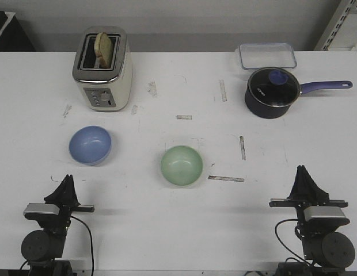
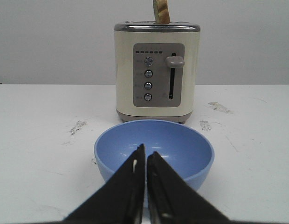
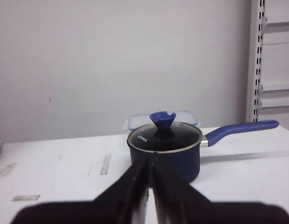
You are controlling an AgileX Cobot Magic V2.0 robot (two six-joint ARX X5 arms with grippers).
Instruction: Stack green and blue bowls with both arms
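The periwinkle blue bowl (image 1: 90, 145) sits upright on the white table at the left, in front of the toaster. The mint green bowl (image 1: 182, 165) sits upright near the middle. Both are empty. My left gripper (image 1: 67, 179) is shut and empty, low near the front edge, just short of the blue bowl; in the left wrist view its tips (image 2: 145, 154) point at the blue bowl (image 2: 182, 144). My right gripper (image 1: 303, 170) is shut and empty at the front right, far from both bowls; in the right wrist view (image 3: 149, 157) it points at the saucepan.
A cream toaster (image 1: 102, 69) with a slice of bread stands at the back left. A dark blue lidded saucepan (image 1: 272, 92) with its handle to the right stands at the back right, with a clear lidded container (image 1: 266, 56) behind it. Tape marks lie around the table's middle.
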